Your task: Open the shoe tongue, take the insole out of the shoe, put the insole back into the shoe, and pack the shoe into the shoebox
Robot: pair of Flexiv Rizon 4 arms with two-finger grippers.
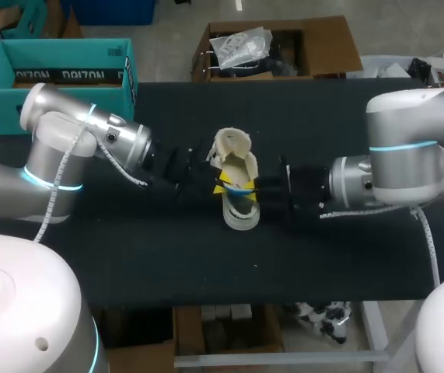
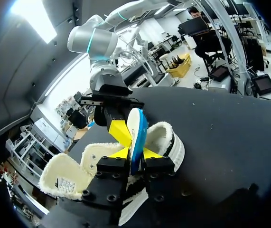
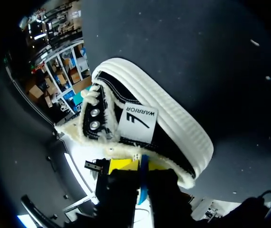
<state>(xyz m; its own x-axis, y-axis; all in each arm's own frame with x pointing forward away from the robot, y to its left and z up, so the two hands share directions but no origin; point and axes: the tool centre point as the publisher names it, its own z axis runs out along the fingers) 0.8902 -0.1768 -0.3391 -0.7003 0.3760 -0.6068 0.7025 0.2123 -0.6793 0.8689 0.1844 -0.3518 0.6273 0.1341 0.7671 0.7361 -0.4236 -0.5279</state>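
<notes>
A black high-top shoe [image 1: 238, 165] with a white sole and fleece lining stands upright mid-table, its tongue [image 2: 64, 173] folded out. A blue insole [image 1: 237, 189] stands on edge out of the shoe's mouth. My left gripper [image 1: 222, 186] comes in from the left, its yellow tips pressed on both faces of the insole [image 2: 137, 128]. My right gripper [image 1: 251, 186] meets it from the right and is shut on the same insole [image 3: 144, 190], just over the shoe's [image 3: 163, 128] collar. In the left wrist view the right gripper [image 2: 127, 129] sits just ahead of my left gripper [image 2: 135, 153].
A teal open box [image 1: 58, 78] stands on the table's back left corner. The black table [image 1: 152, 256] stretches bare in front of the shoe and to both sides under the arms.
</notes>
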